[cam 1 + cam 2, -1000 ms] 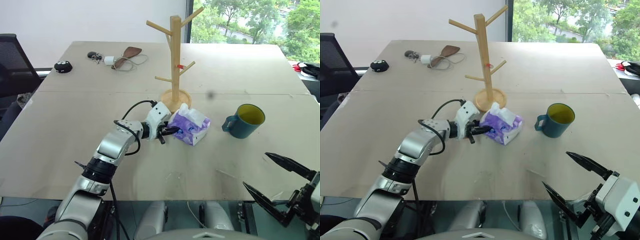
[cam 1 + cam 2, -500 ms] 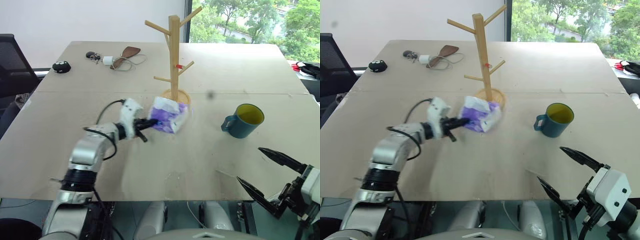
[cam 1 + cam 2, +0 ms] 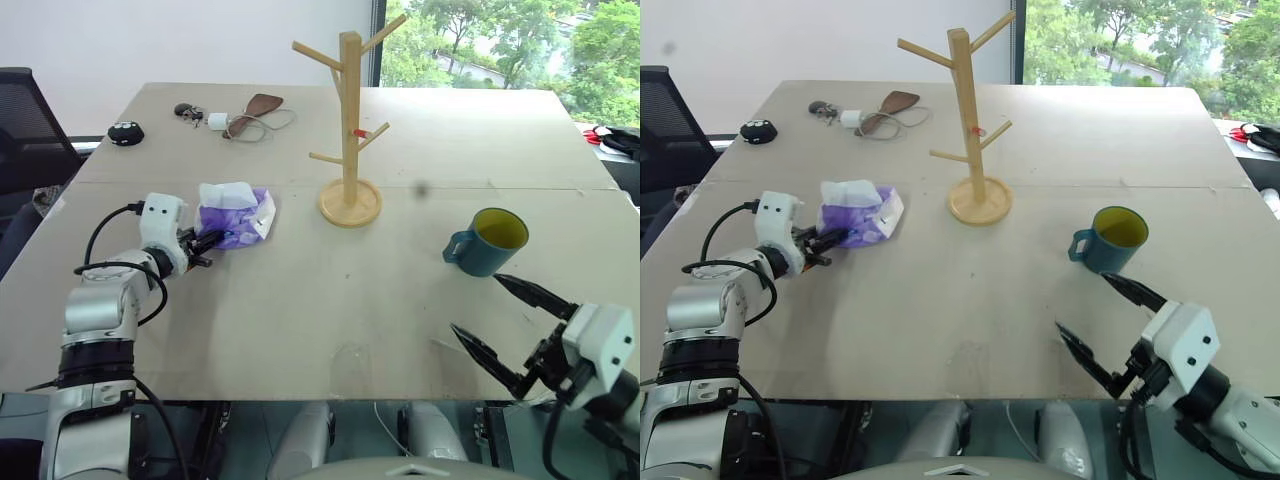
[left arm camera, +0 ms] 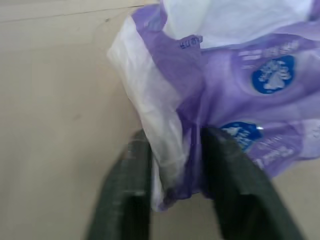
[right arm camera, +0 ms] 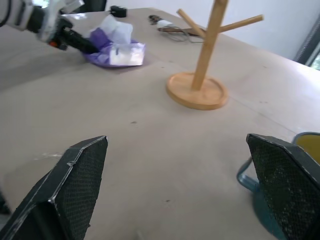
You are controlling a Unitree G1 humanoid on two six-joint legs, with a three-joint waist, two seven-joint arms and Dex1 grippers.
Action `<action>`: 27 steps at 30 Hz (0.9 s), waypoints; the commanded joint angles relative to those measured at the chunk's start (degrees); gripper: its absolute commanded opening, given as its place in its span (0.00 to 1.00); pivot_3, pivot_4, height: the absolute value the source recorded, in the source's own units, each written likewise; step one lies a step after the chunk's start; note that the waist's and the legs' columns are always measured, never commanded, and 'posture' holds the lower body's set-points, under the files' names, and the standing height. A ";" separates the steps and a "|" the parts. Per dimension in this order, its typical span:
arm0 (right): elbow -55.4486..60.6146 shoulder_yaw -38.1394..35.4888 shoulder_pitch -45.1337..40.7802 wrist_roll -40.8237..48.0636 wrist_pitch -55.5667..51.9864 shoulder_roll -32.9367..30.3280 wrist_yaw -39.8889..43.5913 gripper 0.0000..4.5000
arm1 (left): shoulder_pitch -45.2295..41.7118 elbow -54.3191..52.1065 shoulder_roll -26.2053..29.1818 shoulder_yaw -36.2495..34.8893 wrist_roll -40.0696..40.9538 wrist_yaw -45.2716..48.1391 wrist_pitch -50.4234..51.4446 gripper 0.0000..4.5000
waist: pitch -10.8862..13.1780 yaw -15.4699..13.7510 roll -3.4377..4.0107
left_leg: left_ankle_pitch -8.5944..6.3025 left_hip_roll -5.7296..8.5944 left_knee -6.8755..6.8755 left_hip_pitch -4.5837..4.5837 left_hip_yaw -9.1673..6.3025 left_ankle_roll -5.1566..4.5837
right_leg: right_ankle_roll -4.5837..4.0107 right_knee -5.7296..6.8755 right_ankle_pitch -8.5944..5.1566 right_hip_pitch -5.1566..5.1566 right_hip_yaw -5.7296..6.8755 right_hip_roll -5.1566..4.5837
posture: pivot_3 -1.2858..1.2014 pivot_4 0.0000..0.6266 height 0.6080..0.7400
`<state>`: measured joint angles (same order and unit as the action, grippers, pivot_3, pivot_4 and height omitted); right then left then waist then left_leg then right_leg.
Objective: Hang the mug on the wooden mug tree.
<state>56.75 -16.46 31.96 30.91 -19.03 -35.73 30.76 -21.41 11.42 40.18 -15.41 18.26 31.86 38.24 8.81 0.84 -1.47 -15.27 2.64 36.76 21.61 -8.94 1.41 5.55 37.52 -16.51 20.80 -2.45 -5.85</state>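
Overhead, from the left eye view, the tall light-wood mug tree [image 3: 349,120] on its round base is standing at about twelve o'clock on the beige table [image 3: 330,290], and the teal-blue mug [image 3: 487,242] with its yellow inside is sitting upright at about three o'clock, well apart from the tree, its loop handle pointing toward nine o'clock. At nine o'clock the left gripper [image 3: 205,244] is reaching to the edge of a purple and white plastic tissue pack [image 3: 236,212] lying on the table; at about five o'clock the right gripper [image 3: 505,328] is hovering near the mug with its black fingers spread wide, holding nothing. Next, in the left wrist view, the two dark fingers [image 4: 128,187] are standing either side of a fold of the pack's wrapper [image 4: 215,85], partly parted; whether they are pinching it I cannot tell. Finally, in the right wrist view, the spread fingers [image 5: 75,182] are framing the table, with the tree's base [image 5: 196,90] ahead and the mug [image 5: 280,192] just beside one fingertip.
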 commanded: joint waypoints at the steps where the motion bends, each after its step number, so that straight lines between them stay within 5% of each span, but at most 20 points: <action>1: -0.51 2.05 -2.65 -1.06 -4.42 -0.48 -2.95 1.00 | 1.84 -4.71 0.94 -4.39 2.61 -0.21 2.30 0.76 | 0.00 0.02 -0.01 | 0.00 0.00 0.00 0.00 0.00 0.01 | 0.00 0.01 0.00 0.00 0.00 0.00 | 0.52 0.24 1.00; 3: -0.86 3.53 -4.95 -1.85 -5.84 0.08 -4.48 1.00 | 3.82 -8.11 2.24 -8.50 6.02 2.80 1.77 0.94 | 0.00 0.20 -0.03 | 0.01 0.00 0.02 0.01 0.00 0.01 | 0.00 0.02 0.00 0.02 0.00 0.00 | 0.52 0.24 1.00; 6: -0.97 5.53 -8.15 -2.97 -10.41 0.34 -7.90 1.00 | 5.91 -12.53 4.64 -12.62 12.19 9.35 3.35 0.94 | 0.02 0.16 -0.12 | 0.02 -0.02 0.00 0.12 0.00 0.04 | -0.02 0.08 0.00 0.21 -0.02 0.00 | 0.52 0.24 1.00; 14: -4.03 12.11 -18.26 -4.21 -25.16 7.32 -20.90 1.00 | 9.28 -30.72 12.59 -8.99 31.98 33.05 10.04 0.94 | 0.10 0.07 -0.01 | 0.02 0.05 -0.01 0.16 0.01 0.04 | -0.05 0.09 -0.01 0.25 -0.02 -0.07 | 0.52 0.24 1.00; 24: -10.84 16.56 -26.21 -7.77 -26.73 14.20 -24.74 1.00 | 9.55 -34.68 17.03 1.54 29.98 46.75 2.69 0.94 | 0.15 1.09 0.09 | 0.02 0.00 -0.23 0.14 0.28 0.04 | -0.05 0.07 0.00 0.41 -0.22 -0.03 | 0.52 0.24 1.00; 27: -12.43 17.93 -27.76 -8.59 -26.44 15.62 -24.78 0.81 | 8.09 -33.82 17.01 2.81 29.53 47.09 1.96 0.95 | 0.15 1.24 0.08 | 0.02 -0.01 -0.23 0.15 0.27 0.03 | -0.05 0.07 0.00 0.43 -0.21 -0.01 | 0.52 0.24 1.00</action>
<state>43.65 1.14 4.97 22.80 -46.71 -20.50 5.97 -12.56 -22.46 56.35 -12.49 47.93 78.36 41.36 8.95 2.07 -1.39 -15.25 2.63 36.52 21.75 -8.68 1.45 5.49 37.59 -16.51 21.23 -2.67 -5.85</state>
